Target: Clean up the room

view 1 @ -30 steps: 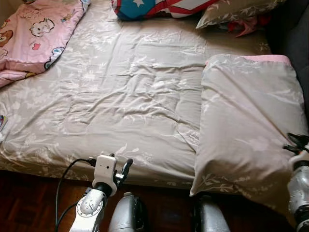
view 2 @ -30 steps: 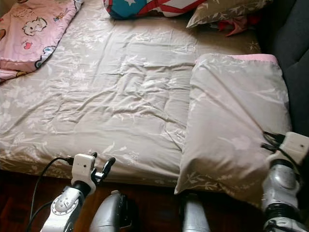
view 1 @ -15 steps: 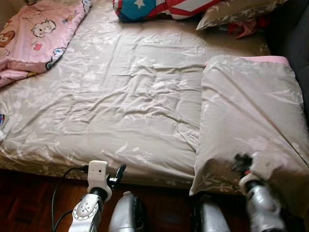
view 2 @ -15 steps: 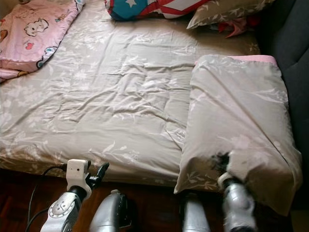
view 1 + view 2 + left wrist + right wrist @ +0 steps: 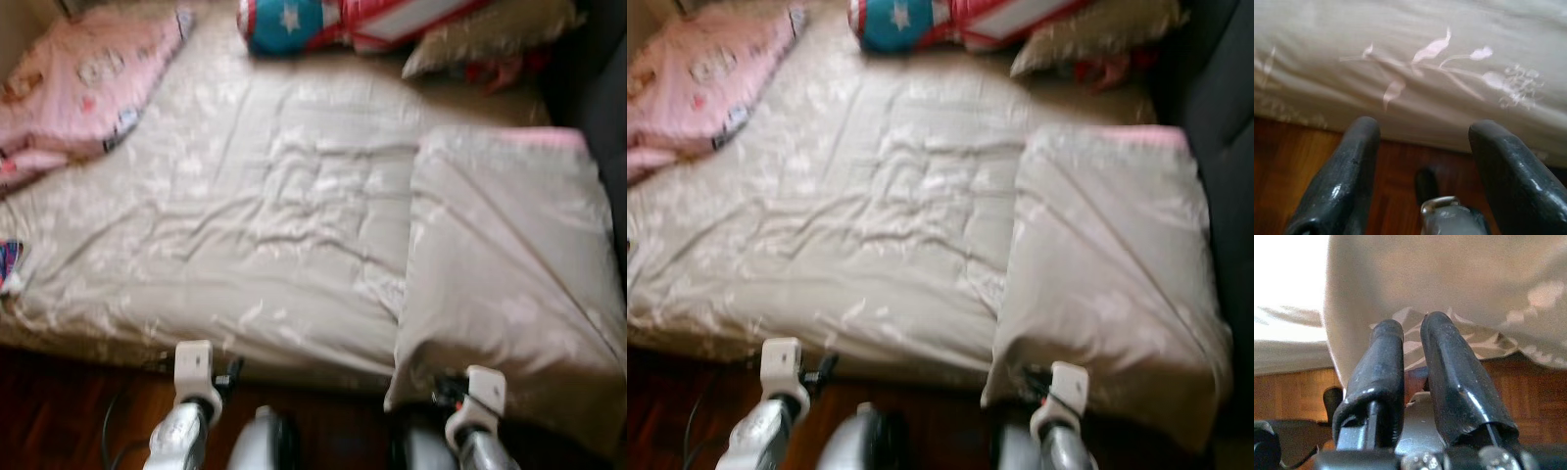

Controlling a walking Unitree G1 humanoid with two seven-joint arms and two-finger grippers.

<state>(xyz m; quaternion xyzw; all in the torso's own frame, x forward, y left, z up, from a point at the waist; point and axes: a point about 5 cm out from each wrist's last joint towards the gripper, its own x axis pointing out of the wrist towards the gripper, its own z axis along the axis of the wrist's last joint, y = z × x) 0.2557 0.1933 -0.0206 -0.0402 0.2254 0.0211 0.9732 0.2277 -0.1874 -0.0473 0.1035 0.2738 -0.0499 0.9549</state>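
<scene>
I take the folded quilt (image 5: 500,284) as my landmark: it lies on the right side of the bed (image 5: 265,245), and its near corner hangs over the bed's front edge toward the wooden floor (image 5: 59,411). My right tool (image 5: 1034,384) sits low, just in front of that drooping corner, and in the right wrist view its two fingers (image 5: 1444,367) are pressed nearly together with no cloth between them, so it is closed on nothing. My left tool (image 5: 231,370) is well to the left of the quilt, at the bed's front edge, fingers (image 5: 1347,171) spread wide and empty over the sheet's side and the floor. Far from the quilt, at the far side of the bed, lie a pink blanket (image 5: 88,78), a blue and red pillow (image 5: 323,20) and a grey pillow (image 5: 480,39).

The head views are blurred, so I judge the camera is in motion and my depth read is poor. The risks I see: closing on air below the corner; catching only one thin layer, which would pull the fold apart; or dragging the overhang down so the whole quilt slides onto the floor. The closed fingers could also simply push the corner under the bed edge
</scene>
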